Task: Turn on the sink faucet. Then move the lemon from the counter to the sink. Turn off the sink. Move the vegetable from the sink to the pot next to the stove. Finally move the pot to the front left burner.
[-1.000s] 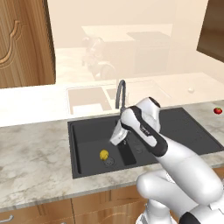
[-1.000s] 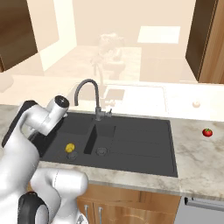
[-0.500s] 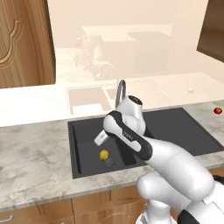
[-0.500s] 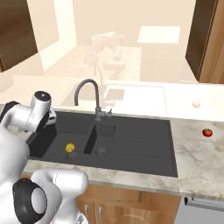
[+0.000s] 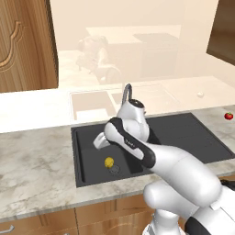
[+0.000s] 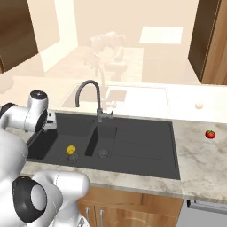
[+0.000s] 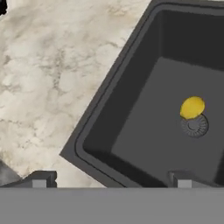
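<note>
Hand (image 7: 109, 179) wide open, holding nothing, above sink (image 7: 131, 109) corner; lemon (image 7: 192, 107) sits in basin touching drain (image 7: 194, 126).

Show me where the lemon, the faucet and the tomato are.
lemon (image 7: 192, 107): hand view, middle of the fruit.
faucet (image 6: 88, 83): right base view, top of the arch.
tomato (image 6: 210, 134): right base view, its middle.
</note>
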Controlling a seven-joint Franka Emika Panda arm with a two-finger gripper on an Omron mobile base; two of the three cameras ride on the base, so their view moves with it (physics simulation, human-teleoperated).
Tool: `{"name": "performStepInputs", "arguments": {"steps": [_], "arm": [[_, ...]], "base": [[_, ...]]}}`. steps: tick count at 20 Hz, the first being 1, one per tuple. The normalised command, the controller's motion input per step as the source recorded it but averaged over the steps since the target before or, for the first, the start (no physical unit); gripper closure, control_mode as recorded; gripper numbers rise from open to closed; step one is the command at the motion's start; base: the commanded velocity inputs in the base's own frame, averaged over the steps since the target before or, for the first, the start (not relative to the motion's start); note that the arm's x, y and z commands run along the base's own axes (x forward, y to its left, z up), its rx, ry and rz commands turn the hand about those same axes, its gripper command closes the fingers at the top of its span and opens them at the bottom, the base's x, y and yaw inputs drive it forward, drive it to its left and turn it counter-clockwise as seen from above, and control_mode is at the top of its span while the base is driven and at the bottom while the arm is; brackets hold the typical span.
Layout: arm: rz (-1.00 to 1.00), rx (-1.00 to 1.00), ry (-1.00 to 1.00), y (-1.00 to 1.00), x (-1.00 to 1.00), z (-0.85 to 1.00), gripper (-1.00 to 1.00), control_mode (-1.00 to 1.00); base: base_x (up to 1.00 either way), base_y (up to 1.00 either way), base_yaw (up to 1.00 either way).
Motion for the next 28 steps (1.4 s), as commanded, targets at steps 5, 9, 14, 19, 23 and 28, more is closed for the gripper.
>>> {"name": "performStepInputs", "arguments": {"steps": [5,9,14,19,23,28], "arm": [[-0.35,0.0,0.12,-0.01,0.05,-0.08,-1.0,-1.0],[-0.35,-0.02,0.12,-0.06,0.11,-0.09,-1.0,-1.0],[-0.3,-0.04,0.13,-0.11,0.12,-0.12,-1.0,-1.0],[-0.21,-0.05,0.12,-0.2,0.11,-0.17,-1.0,-1.0],[-0.13,-0.03,0.07,-0.31,0.1,-0.23,-1.0,-1.0],[-0.06,-0.05,0.04,-0.16,0.27,-0.3,-1.0,-1.0]], "base": [[0.0,0.0,0.0],[0.0,0.0,0.0],[0.0,0.0,0.0],[0.0,0.0,0.0],[0.0,0.0,0.0],[0.0,0.0,0.0]]}}
